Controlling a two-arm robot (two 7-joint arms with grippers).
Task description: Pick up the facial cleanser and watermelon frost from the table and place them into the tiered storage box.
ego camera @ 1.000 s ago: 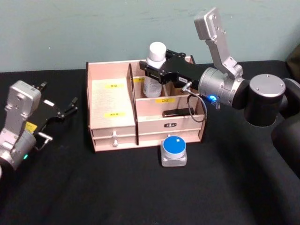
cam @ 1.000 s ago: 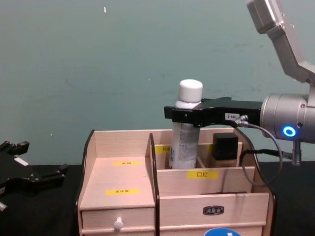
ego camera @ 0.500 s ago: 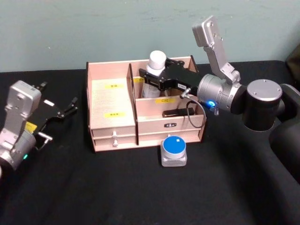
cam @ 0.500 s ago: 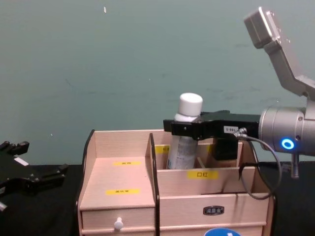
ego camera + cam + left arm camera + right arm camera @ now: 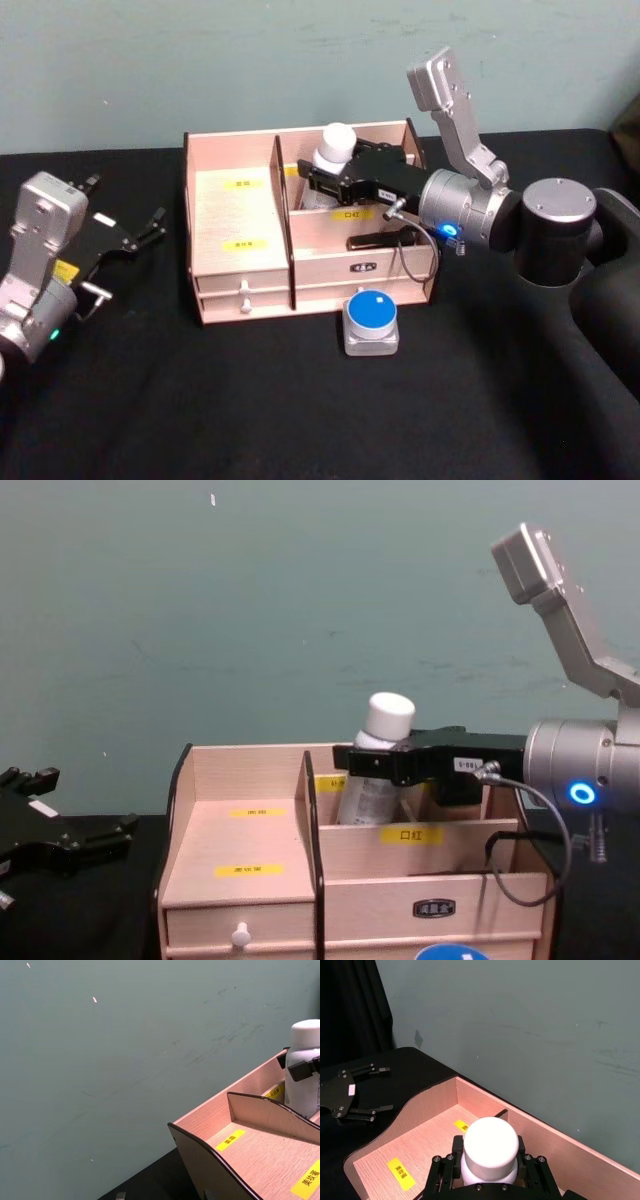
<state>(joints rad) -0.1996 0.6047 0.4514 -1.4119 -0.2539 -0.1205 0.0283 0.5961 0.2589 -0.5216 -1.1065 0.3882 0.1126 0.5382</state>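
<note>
The right gripper [image 5: 328,180], jaws clamped on the facial cleanser [image 5: 337,143], is sinking it, now tilted, lower into the tiered storage box's [image 5: 235,215] rear compartment at upper centre, while the watermelon frost [image 5: 371,318] is waiting below and the left gripper [image 5: 386,1088] is idling, jaws apart, far left.

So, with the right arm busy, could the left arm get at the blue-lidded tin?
Probably yes: the blue-lidded tin sits on bare table in front of the tiered storage box, with nothing between it and the open left end effector.
</note>
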